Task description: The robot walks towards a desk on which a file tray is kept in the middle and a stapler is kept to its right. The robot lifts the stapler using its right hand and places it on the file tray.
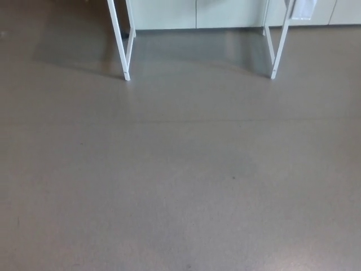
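Only grey floor [180, 186] lies near me; the desk [118, 39], just its white legs showing, stands far ahead. Stapler and file tray are out of view. Neither my left hand nor right hand shows, so I cannot tell their state. I should walk straight, centring between those legs.

Open floor, desk frame at the far edge
Grey floor [180, 186]: bare across near and middle ground. Left white desk legs [120, 51] and right white desk legs [279, 51] stand at the top, with an open gap between them. Pale cabinet fronts [225, 12] close it behind.
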